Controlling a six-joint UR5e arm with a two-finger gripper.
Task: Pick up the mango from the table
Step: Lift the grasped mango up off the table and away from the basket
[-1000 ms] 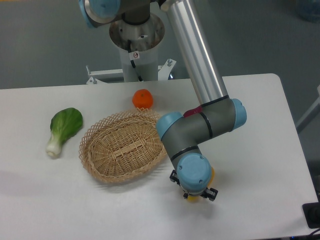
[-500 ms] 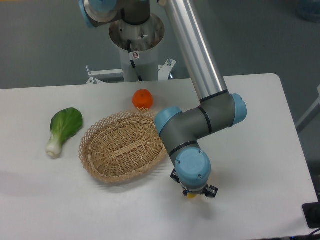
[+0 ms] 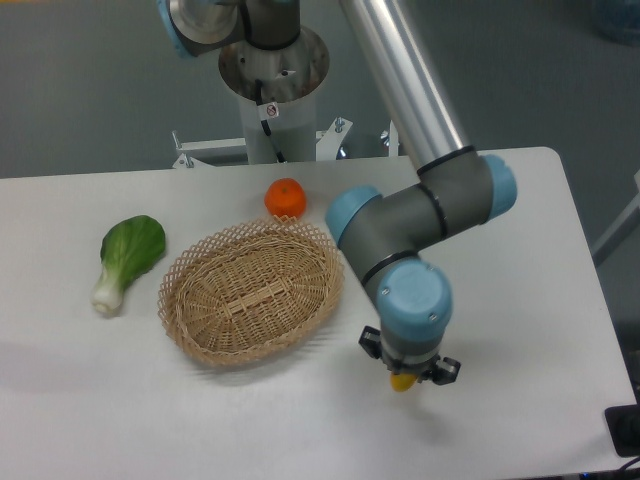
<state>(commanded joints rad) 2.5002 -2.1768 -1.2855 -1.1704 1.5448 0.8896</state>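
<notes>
Only the small yellow tip of the mango [image 3: 403,381] shows, poking out below my gripper [image 3: 408,371] at the front right of the white table [image 3: 520,250]. The rest of the mango is hidden under the blue wrist. The black fingers sit close on either side of the tip and the gripper looks shut on the mango. The fruit is held up clear of the table.
A woven wicker basket [image 3: 190,262] stands just left of the gripper. A round orange [image 3: 285,198] lies behind the basket. A green bok choy [image 3: 125,255] lies at the left. The robot base [image 3: 272,90] stands behind the table's far edge.
The wrist and gripper have moved right and slightly up in the image, away from the basket. The yellow mango tip moved along with them.
</notes>
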